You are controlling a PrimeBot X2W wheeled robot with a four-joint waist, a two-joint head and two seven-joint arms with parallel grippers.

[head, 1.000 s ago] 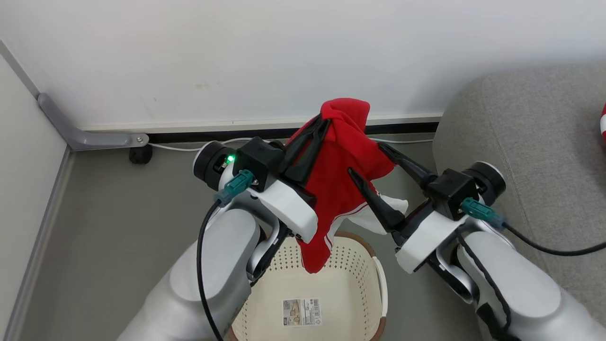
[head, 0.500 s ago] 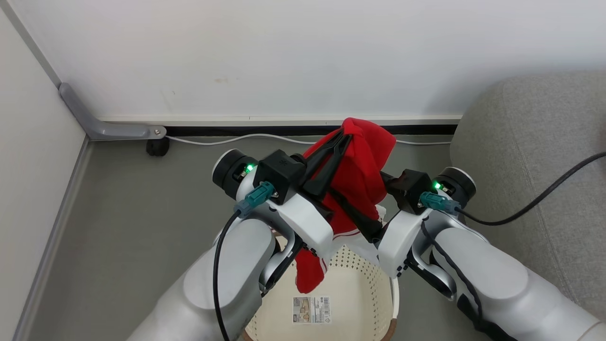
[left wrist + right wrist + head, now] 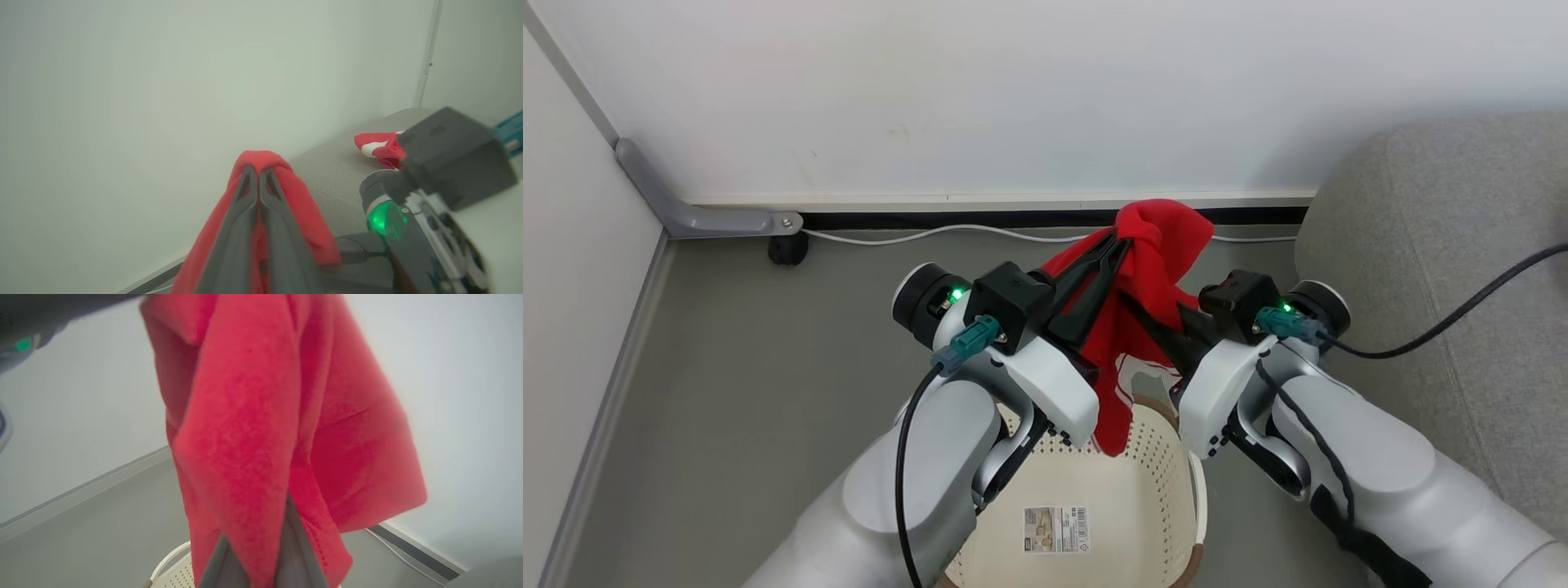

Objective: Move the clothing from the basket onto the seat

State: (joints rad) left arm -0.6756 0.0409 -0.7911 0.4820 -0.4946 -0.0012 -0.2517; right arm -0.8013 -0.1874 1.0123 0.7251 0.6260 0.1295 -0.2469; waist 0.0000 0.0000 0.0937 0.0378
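In the head view, the left claw is closed on the top fold of a red garment, just above the middle of the frame. The right claw reaches in from the right and its two fingers are pressed together on the same garment, a little lower. The garment hangs between the two claws with its long axis running down the frame. Its lower end with the white trim hangs over the open basket at the bottom centre. No clothing is visible in the part of the basket that shows, only a label on its base. The grey seat is at the right side of the frame, well apart from the garment.

In the left wrist view, the left claw is shut at the bottom centre, with red cloth draped over its tips. The seat lies to the right, and a second red garment with a white band rests on it.

In the right wrist view, the red garment hangs close to the camera. The fingers of the right claw come together under the cloth at the bottom centre. A piece of the basket shows at the lower left.

I judge that the next move goes towards the right side of the head view. The right arm is the nearer one to the seat.
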